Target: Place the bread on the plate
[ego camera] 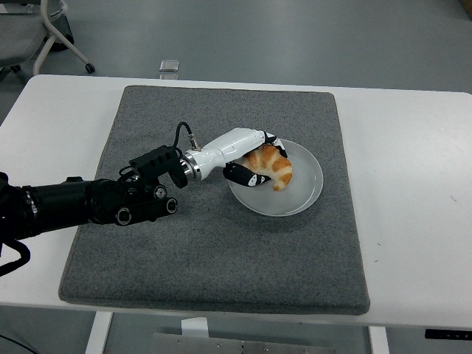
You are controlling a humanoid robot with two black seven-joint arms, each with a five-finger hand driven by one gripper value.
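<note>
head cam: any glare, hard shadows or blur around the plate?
Head view: sharp overall, even diffuse light. The plate shows only a soft sheen, no blown glare. The left hand casts only a faint shadow beside the bread. The mat texture is crisp.

One camera only, set high on the robot's side of the white table (413, 147), looking forward and down. It is near enough that the grey mat (214, 251) fills about a third of the picture; beyond the table's far edge lies floor.
</note>
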